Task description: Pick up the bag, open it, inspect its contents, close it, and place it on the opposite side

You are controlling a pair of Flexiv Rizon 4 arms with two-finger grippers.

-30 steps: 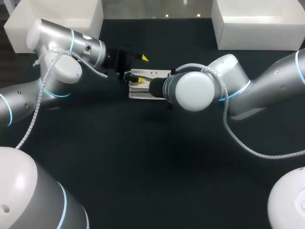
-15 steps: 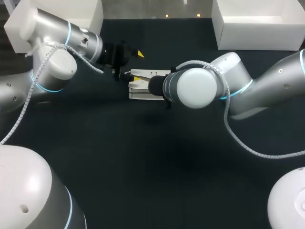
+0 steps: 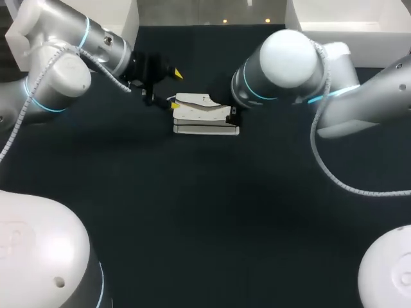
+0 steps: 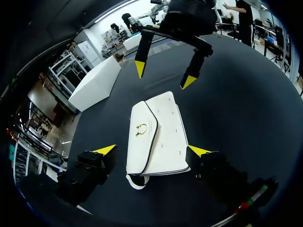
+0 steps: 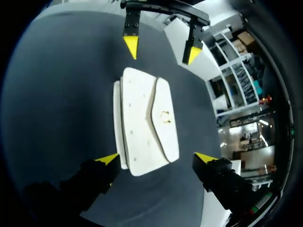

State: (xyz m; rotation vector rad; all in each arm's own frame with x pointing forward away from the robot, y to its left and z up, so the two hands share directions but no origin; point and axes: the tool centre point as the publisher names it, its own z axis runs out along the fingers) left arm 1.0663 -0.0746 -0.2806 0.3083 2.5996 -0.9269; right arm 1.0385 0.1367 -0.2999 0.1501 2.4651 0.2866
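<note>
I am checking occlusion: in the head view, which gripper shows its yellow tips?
The left gripper, beside the white bag; the right gripper is hidden there behind its own arm.

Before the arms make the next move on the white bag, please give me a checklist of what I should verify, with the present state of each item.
1. Bag lies flat on the table: ok.
2. Flap shut, clasp facing up: ok.
3. Left end effector open, at one end of the bag: ok.
4. Right end effector open, at the other end: ok.
5. Bag held by an end effector: not ok, neither grips it.
6. Contents: cannot tell, the flap covers them.
</note>
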